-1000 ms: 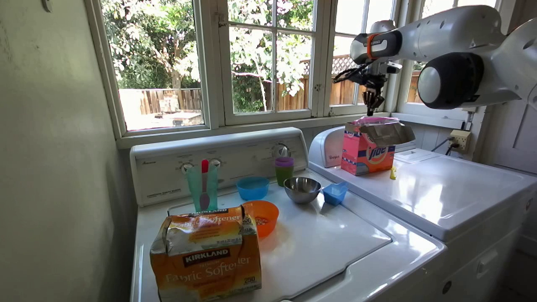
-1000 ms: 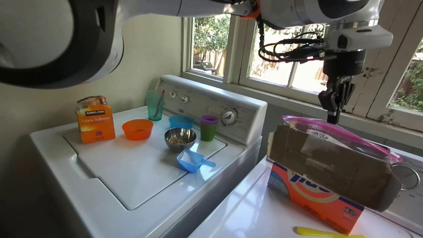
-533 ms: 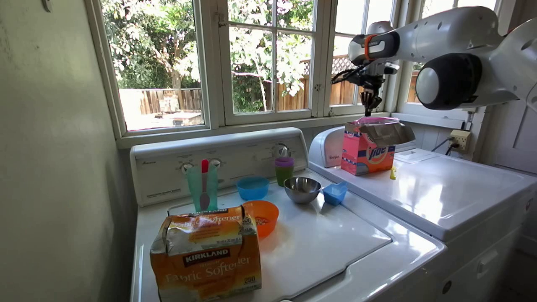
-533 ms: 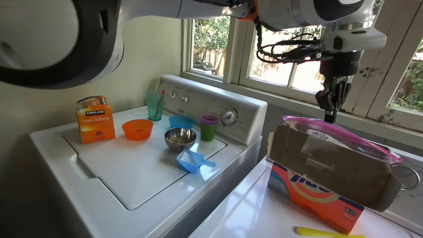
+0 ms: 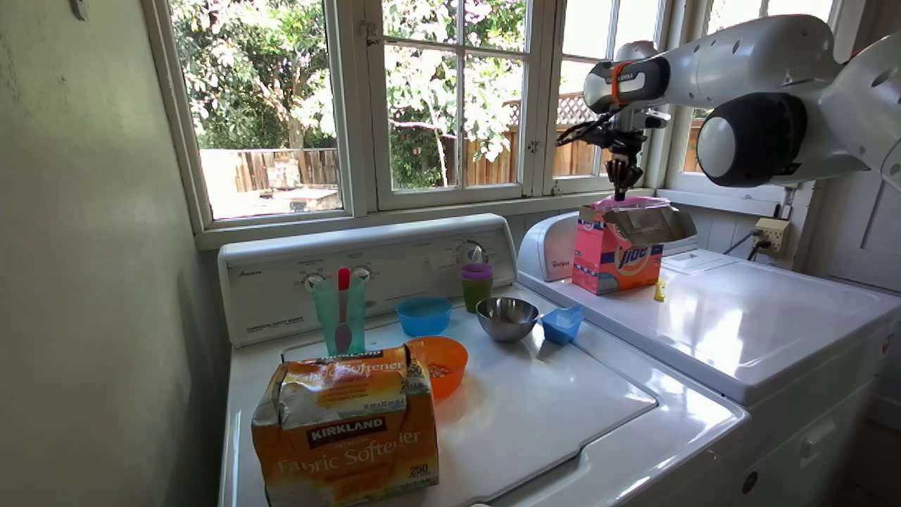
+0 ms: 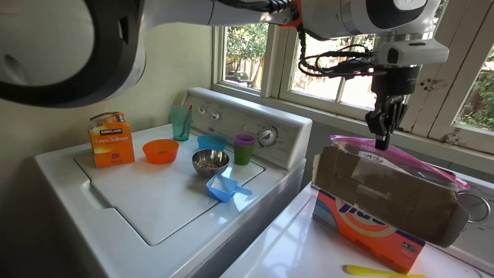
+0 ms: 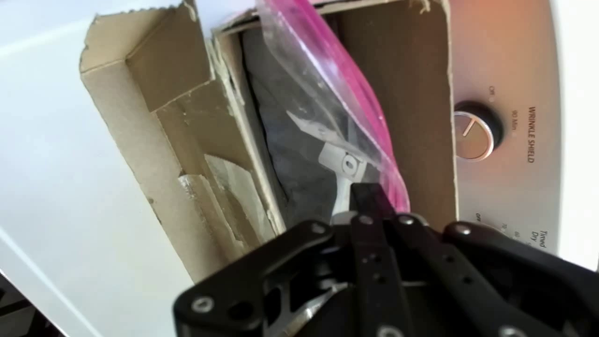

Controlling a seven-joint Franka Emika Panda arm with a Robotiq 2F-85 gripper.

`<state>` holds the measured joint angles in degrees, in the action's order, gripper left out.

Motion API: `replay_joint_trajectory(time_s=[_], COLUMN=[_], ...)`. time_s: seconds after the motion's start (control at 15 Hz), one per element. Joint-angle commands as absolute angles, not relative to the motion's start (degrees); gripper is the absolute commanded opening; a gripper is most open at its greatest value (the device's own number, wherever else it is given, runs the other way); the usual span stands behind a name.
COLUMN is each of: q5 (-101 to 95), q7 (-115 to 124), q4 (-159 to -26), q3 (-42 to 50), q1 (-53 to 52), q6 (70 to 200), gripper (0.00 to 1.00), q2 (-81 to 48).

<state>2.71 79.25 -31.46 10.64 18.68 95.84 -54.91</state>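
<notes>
gripper [image 6: 381, 146] lower than before, jaws together, over bag [image 7: 358, 93] in "tide" box [image 5: 618, 252] by "wrinkle shield" panel [image 7: 522, 187]

Daylight enters through the windows [image 5: 429, 113] at the back. Highlights there clip to white in both exterior views; the foliage [image 5: 271, 77] outside is partly washed out. Indoor levels are lower: the wall [image 5: 77, 246] grades to deep shadow beside the washer [image 5: 563, 394]. Specular glare marks the dryer top [image 5: 732, 338] and the washer's front edge. In the wrist view, the dryer top at left approaches overexposure, the control panel [image 7: 514, 154] carries an orange cast, the carton [image 7: 412, 107] interior is shaded, and the gripper [image 7: 373, 201] reads almost black. Bright streaks appear on the plastic bag [image 7: 344, 103]. Small panel lettering is soft, and the panel's outer edge appears bowed.
</notes>
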Motion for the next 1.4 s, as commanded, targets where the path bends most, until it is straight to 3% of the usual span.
replay_joint_trajectory(time_s=[0.0, 0.47, 0.67, 0.73, 1.33], q5=[2.4, 2.7, 2.5, 2.1, 1.9], q7=[81.1, 80.4, 80.7, 80.8, 79.4], q4=[-29.9, -27.7, -20.1, -26.1, -26.2], q3=[11.0, 10.7, 9.5, 9.7, 9.4], q1=[18.5, 18.4, 19.5, 18.8, 18.7], q6=[91.5, 96.2, 96.6, 98.7, 99.9], gripper=[0.0, 0.0, 0.0, 0.0, 0.0], q2=[-55.7, -54.7, -58.2, -55.1, -55.3])
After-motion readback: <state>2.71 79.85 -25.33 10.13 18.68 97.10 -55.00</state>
